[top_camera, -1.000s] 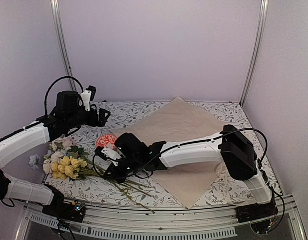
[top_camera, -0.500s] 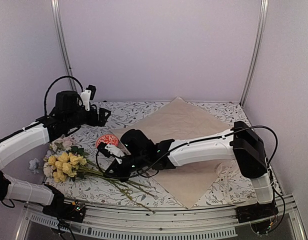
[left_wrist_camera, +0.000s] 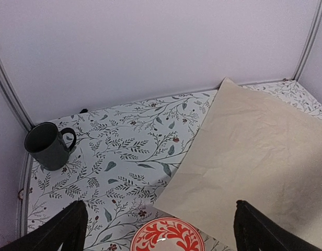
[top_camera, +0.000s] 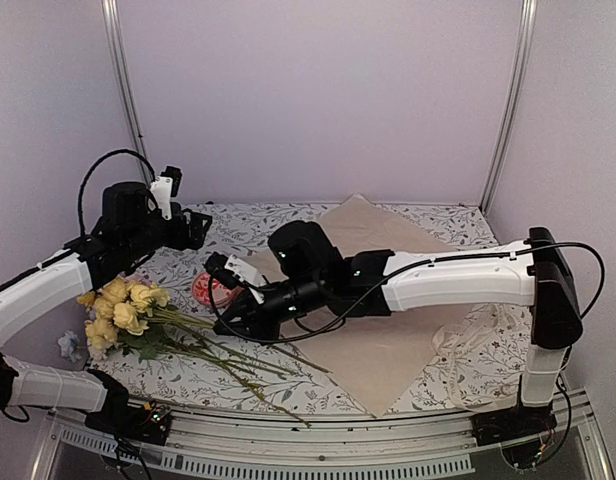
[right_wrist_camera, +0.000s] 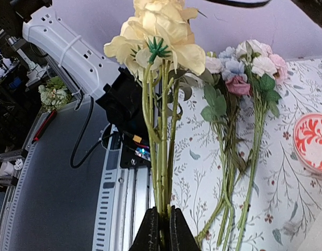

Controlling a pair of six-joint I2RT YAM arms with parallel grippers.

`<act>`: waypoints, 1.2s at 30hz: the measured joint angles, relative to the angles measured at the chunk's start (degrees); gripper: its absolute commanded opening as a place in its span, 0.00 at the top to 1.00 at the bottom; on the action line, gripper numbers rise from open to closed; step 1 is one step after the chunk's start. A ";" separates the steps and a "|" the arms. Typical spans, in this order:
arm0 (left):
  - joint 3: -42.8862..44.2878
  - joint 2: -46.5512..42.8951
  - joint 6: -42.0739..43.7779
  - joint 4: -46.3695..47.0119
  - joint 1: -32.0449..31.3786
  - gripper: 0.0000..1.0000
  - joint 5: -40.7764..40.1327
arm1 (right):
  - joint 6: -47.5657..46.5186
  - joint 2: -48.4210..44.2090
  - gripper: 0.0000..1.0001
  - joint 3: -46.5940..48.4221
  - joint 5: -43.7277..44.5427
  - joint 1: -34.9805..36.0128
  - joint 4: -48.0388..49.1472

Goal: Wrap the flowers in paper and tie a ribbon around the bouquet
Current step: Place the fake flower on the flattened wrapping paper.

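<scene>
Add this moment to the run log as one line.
right pincer: shut on yellow flowers by stems | left pincer: open, empty | paper: spread flat, nothing wrapped

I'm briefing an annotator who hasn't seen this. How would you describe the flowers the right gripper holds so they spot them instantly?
Left of the big peach paper, by the table's front-left corner, flowers are spread out. The held ones are the yellow flowers, green stems pinched in the shut right gripper; the pink, blue and white flowers lie loose beside them.
</scene>
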 measured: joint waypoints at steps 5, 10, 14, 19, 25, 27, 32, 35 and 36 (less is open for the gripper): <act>0.00 0.00 0.11 -0.02 0.00 0.02 -0.83 | -1.46 -7.04 1.00 -8.33 0.72 -2.10 -4.22; 0.00 0.02 0.15 0.00 0.02 0.01 -2.05 | -2.93 -14.49 1.00 -13.55 2.49 -4.74 -9.14; 0.00 0.04 0.15 -0.02 0.07 0.01 -2.56 | -3.80 -22.36 1.00 -19.23 3.48 -7.30 -12.07; 0.00 0.04 0.17 -0.04 0.09 0.01 -3.63 | -2.51 -34.05 1.00 -27.32 4.17 -13.79 -14.16; 0.00 0.04 0.17 -0.04 0.11 0.01 -4.96 | 2.32 -45.03 1.00 -32.02 6.69 -23.71 -14.47; 0.00 0.04 0.17 -0.04 0.11 0.01 -5.11 | 5.60 -46.47 1.00 -32.15 9.20 -26.01 -14.21; 0.00 0.07 0.17 -0.04 0.11 0.01 -5.22 | 19.06 -46.58 1.00 -32.13 23.54 -27.36 -11.96; 0.00 0.07 0.15 -0.04 0.11 0.01 -5.14 | 26.77 -45.13 1.00 -32.13 33.62 -26.14 -8.52; 0.00 0.07 0.17 -0.04 0.11 0.01 -5.14 | 28.39 -43.85 1.00 -32.09 37.16 -25.33 -6.75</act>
